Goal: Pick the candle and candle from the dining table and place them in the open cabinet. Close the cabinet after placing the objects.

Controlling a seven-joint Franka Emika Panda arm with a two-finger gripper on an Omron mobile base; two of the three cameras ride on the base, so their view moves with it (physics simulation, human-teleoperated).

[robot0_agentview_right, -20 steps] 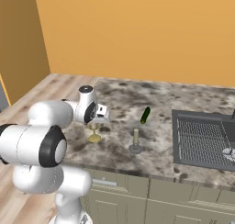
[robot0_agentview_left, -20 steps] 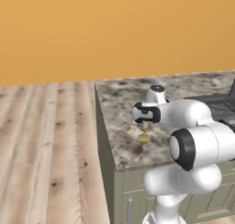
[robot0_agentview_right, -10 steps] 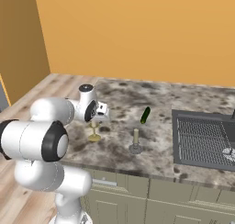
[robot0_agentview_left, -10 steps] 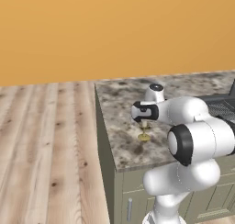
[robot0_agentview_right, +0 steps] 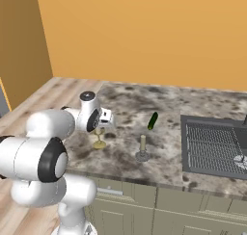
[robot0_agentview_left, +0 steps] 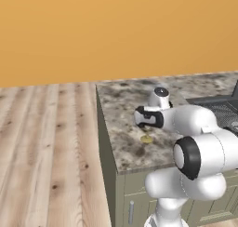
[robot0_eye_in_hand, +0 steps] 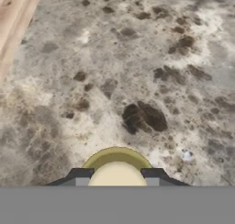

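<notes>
The cream candle (robot0_eye_in_hand: 116, 171) on its brass-gold holder (robot0_agentview_right: 99, 142) stands near the left end of the dining table (robot0_agentview_right: 126, 103). My gripper (robot0_agentview_right: 99, 130) hangs straight over it, and in the hand view the gripper (robot0_eye_in_hand: 117, 178) has its two dark fingertips (robot0_eye_in_hand: 81, 175) pressed against both sides of the candle, so it is shut on it. The holder's round base (robot0_agentview_left: 147, 139) rests on the stone top under the gripper (robot0_agentview_left: 147, 128). The greyish candle (robot0_agentview_right: 142, 148) on a silver-grey holder stands a short way to the right, free of the gripper. The cabinet is out of view.
A dark green elongated object (robot0_agentview_right: 153, 121) lies behind the greyish candle. A sink (robot0_agentview_right: 212, 147) with a dark grid sits in the right of the table. The table's left edge (robot0_agentview_left: 108, 137) drops to a wooden floor (robot0_agentview_left: 46, 142). An orange wall stands behind.
The jaws have closed from wide open onto the cream candle. The arm has lowered slightly, and both candles have stayed where they were.
</notes>
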